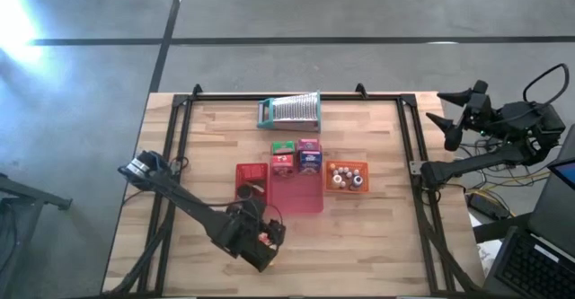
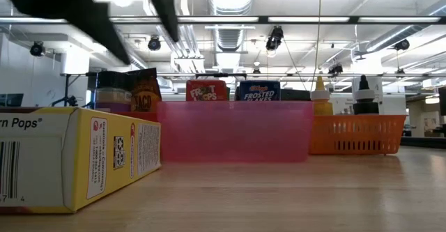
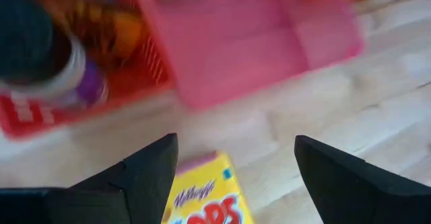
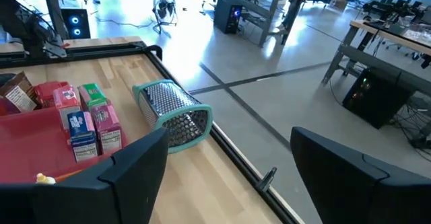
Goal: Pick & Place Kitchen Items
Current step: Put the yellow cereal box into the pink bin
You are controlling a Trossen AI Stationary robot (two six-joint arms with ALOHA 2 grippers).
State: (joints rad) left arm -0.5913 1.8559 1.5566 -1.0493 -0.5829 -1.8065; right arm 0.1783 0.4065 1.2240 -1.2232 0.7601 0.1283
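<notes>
A yellow cereal box point(image 3: 209, 200) lies flat on the wood near the table's near edge, and the low view shows its long side resting on the table point(image 2: 70, 155). My left gripper point(image 3: 236, 143) hangs open above it, and in the high view my left gripper point(image 1: 260, 239) hides the box. A red tray point(image 1: 252, 180) holds a brown packet point(image 2: 144, 93) and a spice jar point(image 3: 40, 56). Small green, red, pink and blue boxes point(image 1: 296, 155) stand in the back of the pink tray point(image 1: 301, 193). My right gripper point(image 1: 434, 107) waits open past the table's right edge.
An orange basket point(image 1: 346, 175) with tiny bottles sits right of the pink tray. A ribbed silver piece with a teal frame point(image 1: 292, 110) lies near the far edge. A black frame rail point(image 1: 409, 155) runs along each side. Bare wood shows left and right of the trays.
</notes>
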